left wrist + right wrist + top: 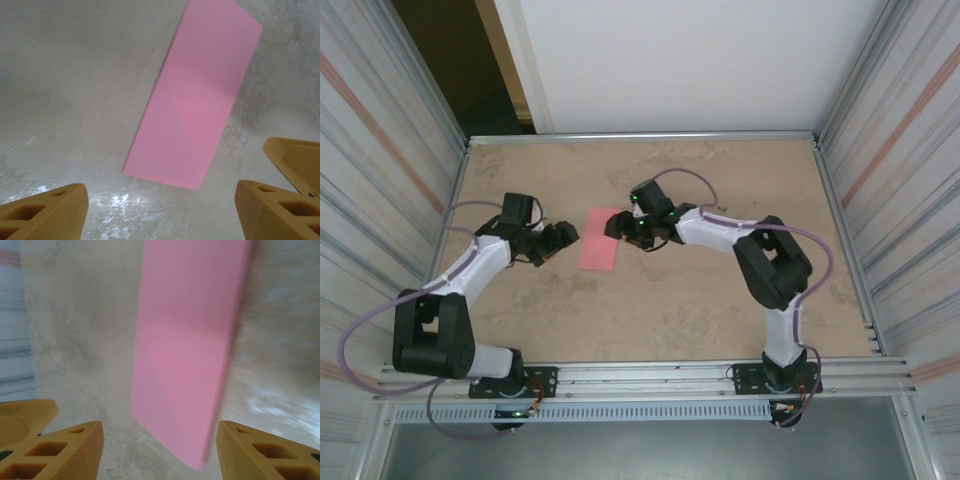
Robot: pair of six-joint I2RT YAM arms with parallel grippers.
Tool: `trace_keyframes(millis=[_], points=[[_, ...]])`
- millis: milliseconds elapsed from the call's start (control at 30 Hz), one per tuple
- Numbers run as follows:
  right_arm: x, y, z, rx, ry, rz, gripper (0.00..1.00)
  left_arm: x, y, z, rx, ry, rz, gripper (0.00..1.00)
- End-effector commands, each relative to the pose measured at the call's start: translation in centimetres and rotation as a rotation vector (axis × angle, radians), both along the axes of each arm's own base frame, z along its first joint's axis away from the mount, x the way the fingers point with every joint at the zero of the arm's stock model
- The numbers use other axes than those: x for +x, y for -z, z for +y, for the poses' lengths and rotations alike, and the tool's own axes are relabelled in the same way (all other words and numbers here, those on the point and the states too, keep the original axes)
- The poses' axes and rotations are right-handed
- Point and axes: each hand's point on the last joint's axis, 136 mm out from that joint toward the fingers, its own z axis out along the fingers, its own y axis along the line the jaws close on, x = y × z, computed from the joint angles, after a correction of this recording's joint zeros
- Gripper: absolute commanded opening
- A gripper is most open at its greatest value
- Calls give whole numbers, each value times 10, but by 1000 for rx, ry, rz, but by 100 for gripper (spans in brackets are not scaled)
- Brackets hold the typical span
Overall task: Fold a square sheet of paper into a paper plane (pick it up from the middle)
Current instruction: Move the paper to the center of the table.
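The square sheet of paper (600,240) lies on the table, pink and folded into a narrow rectangle, near the middle. My left gripper (563,238) hovers just left of it, open and empty. In the left wrist view the paper (195,100) lies ahead of the left gripper (160,202), whose fingers (55,210) stand wide apart and clear of its near end. My right gripper (620,228) sits at the paper's upper right end. It is open in the right wrist view (160,442), its fingers (250,450) either side of the paper's (187,350) near corner, and it grips nothing.
Tan marbled tabletop (720,320) ringed by corrugated metal walls (380,150) on both sides and a white panel at the back. An aluminium rail (650,375) runs along the near edge by the arm bases.
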Motion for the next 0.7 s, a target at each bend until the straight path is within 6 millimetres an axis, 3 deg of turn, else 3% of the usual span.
trace_keyframes(millis=[0, 167, 333, 467, 567, 667], points=[[5, 4, 26, 70, -21, 57, 58, 1, -9, 1, -54, -23, -47, 81], [7, 28, 43, 64, -44, 115, 56, -2, -7, 0, -66, -12, -45, 88], [-1, 50, 32, 4, -49, 147, 55, 1, -9, -1, -64, 2, -59, 94], [-18, 65, 5, -74, -80, 167, 54, 4, -11, -5, -84, 16, -69, 98], [-35, 77, -31, -143, -120, 179, 52, 6, -9, -8, -96, 31, -65, 99], [-48, 74, -67, -172, -146, 156, 51, 6, -9, -14, -132, 45, -64, 99]])
